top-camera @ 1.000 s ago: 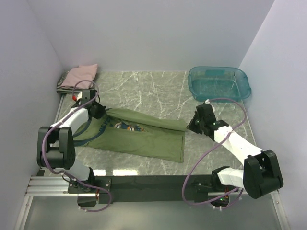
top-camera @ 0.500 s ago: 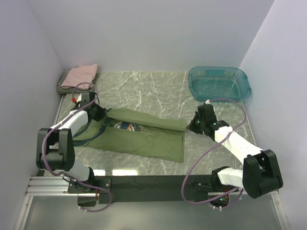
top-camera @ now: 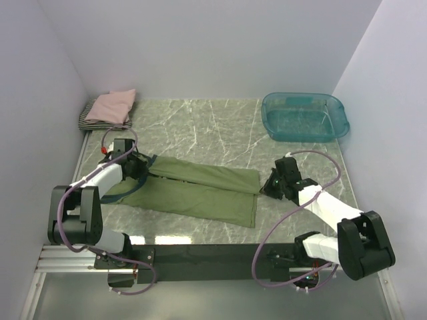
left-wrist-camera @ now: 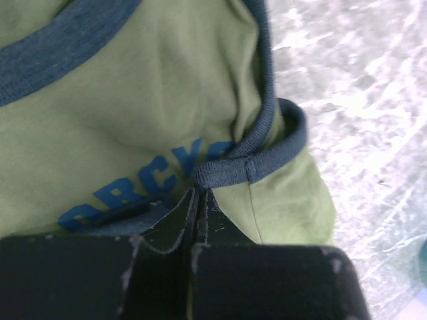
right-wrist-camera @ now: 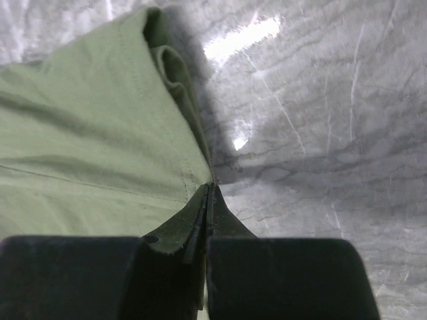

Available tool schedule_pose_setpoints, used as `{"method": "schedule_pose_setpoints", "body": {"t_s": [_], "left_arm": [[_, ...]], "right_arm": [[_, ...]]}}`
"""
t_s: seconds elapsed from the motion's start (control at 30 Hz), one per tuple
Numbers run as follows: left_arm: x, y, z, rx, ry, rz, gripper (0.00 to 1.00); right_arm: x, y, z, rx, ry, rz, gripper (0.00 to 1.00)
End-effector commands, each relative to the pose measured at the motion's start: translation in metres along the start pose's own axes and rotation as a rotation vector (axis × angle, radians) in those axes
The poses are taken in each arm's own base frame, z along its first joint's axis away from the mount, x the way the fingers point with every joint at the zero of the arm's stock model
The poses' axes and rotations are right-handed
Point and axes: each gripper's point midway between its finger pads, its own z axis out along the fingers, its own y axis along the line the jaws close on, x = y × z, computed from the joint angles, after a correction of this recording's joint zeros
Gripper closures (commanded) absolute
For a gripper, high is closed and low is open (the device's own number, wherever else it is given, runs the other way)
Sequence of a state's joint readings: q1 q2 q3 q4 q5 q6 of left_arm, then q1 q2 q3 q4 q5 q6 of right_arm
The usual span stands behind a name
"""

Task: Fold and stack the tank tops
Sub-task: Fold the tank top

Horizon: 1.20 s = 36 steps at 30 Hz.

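The olive-green tank top [top-camera: 193, 190] with navy trim lies across the middle of the table, its far half drawn over the near half so the chest print is covered from above. My left gripper [top-camera: 140, 167] is shut on its navy strap [left-wrist-camera: 230, 170]; blue lettering [left-wrist-camera: 133, 190] shows beneath. My right gripper [top-camera: 267, 185] is shut on the hem corner [right-wrist-camera: 193, 177] at the shirt's right end. A folded pink tank top [top-camera: 113, 105] lies on a folded black-white striped one [top-camera: 85, 119] at the back left.
A see-through teal plastic tub [top-camera: 305, 115] stands at the back right. The marble table [top-camera: 200, 127] is walled on the left, back and right. A black rail [top-camera: 200, 255] runs along the near edge.
Both grippers have moved toward the near edge, carrying the shirt's far edge over the print, which showed before and is now covered.
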<state>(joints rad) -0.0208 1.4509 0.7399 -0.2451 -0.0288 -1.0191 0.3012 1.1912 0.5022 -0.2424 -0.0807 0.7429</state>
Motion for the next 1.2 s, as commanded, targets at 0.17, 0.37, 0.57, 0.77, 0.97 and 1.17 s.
{"method": "schedule_pose_setpoints", "body": {"t_s": [0.17, 0.37, 0.57, 0.77, 0.97, 1.17], "left_arm": [[-0.012, -0.015, -0.01, 0.087, -0.056, -0.015, 0.99], [-0.014, -0.017, -0.012, 0.089, -0.063, -0.013, 0.99], [-0.005, -0.002, -0.009, 0.067, -0.052, -0.021, 0.99], [-0.002, 0.004, -0.007, 0.062, -0.054, -0.024, 0.85], [-0.015, -0.002, -0.022, 0.072, -0.1, -0.003, 0.57], [-0.039, -0.018, -0.057, 0.08, -0.165, 0.05, 0.38]], "right_arm": [[-0.025, 0.022, -0.022, -0.09, -0.107, -0.02, 0.99], [-0.025, 0.016, -0.024, -0.072, -0.121, -0.025, 0.99], [-0.001, 0.001, -0.009, -0.068, -0.064, -0.005, 0.97], [0.011, 0.005, -0.006, -0.123, -0.044, -0.019, 0.78], [-0.002, 0.013, -0.02, -0.137, -0.086, -0.054, 0.56], [-0.046, 0.029, -0.042, -0.102, -0.204, -0.084, 0.44]]}}
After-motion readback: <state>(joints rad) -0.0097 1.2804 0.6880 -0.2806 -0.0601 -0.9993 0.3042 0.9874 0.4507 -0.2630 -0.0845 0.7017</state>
